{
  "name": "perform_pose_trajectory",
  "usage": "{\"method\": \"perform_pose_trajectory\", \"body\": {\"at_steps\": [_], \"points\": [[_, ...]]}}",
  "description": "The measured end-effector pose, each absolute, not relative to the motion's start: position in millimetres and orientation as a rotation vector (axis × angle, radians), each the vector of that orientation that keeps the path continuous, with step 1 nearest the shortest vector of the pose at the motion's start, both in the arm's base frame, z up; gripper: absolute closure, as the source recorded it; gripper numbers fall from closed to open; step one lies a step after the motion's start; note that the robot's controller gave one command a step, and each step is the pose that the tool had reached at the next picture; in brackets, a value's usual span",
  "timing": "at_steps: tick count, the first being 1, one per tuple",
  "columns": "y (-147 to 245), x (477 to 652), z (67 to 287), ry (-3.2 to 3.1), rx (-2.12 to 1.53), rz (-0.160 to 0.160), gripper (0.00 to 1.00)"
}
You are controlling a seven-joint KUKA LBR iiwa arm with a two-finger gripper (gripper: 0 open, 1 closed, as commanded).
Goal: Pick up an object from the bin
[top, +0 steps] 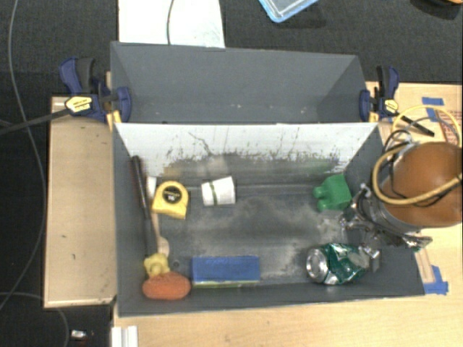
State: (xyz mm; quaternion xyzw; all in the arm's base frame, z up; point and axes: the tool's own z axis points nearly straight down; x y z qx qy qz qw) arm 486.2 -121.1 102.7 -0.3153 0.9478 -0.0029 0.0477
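My gripper [359,246] is low in the bin's right front part, right beside and partly over a crushed green and silver drink can [331,263]. The can lies at the front right of the bin floor, touching or almost touching the gripper's left side. A green plastic block [333,192] sits just behind the gripper, near the right wall.
Further left lie a white cylinder [218,191], a yellow tape measure [170,199], a long dark-handled tool [146,210] along the left wall, a blue sponge block [225,269] and an orange-brown lump [166,287] at the front left.
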Motion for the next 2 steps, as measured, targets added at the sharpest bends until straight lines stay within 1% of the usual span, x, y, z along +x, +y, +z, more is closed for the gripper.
{"method": "perform_pose_trajectory", "body": {"at_steps": [1,2], "points": [[-136.6,477.6,88.7,2.849,-1.086,-0.021,0.0],[-131.7,477.9,71.9,2.601,-1.589,-0.032,1.0]]}}
